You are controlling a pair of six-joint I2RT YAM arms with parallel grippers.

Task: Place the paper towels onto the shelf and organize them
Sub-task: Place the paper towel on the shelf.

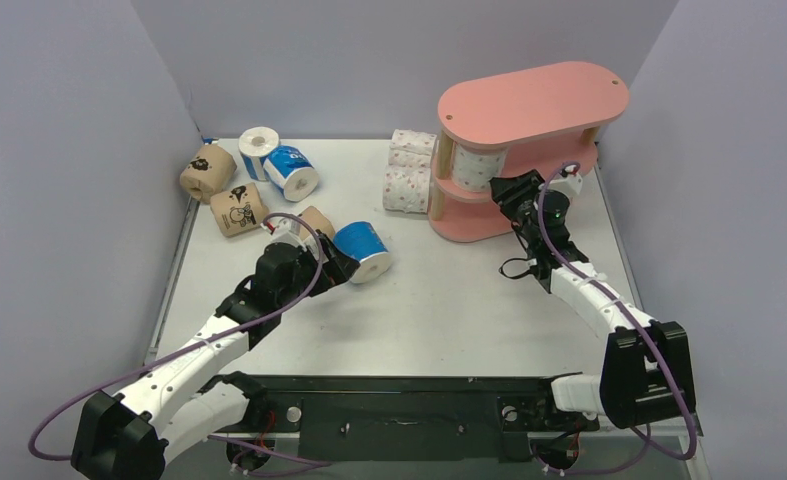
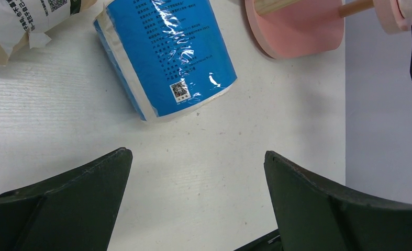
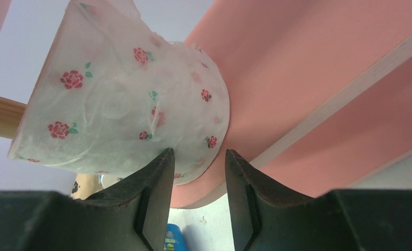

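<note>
White wrap, pink rose dots: one dotted roll [image 3: 125, 104] stands on the middle board of the pink shelf [image 1: 529, 100], at its 9 o'clock end, just beside a wooden post [image 1: 446, 160]. The right end effector [image 3: 197, 152] sits at the roll's 5 o'clock; jaws narrow, nothing plainly pinched between them. Other dotted rolls [image 1: 409, 170] are stacked on the counter [image 1: 449, 310] at the shelf's 9 o'clock. The left end effector [image 2: 196, 154] is spread wide over the counter, with a blue roll [image 2: 167, 52] lying at its 2 o'clock, apart. Brown rolls [image 1: 237, 208] lie beyond, toward 10 o'clock.
</note>
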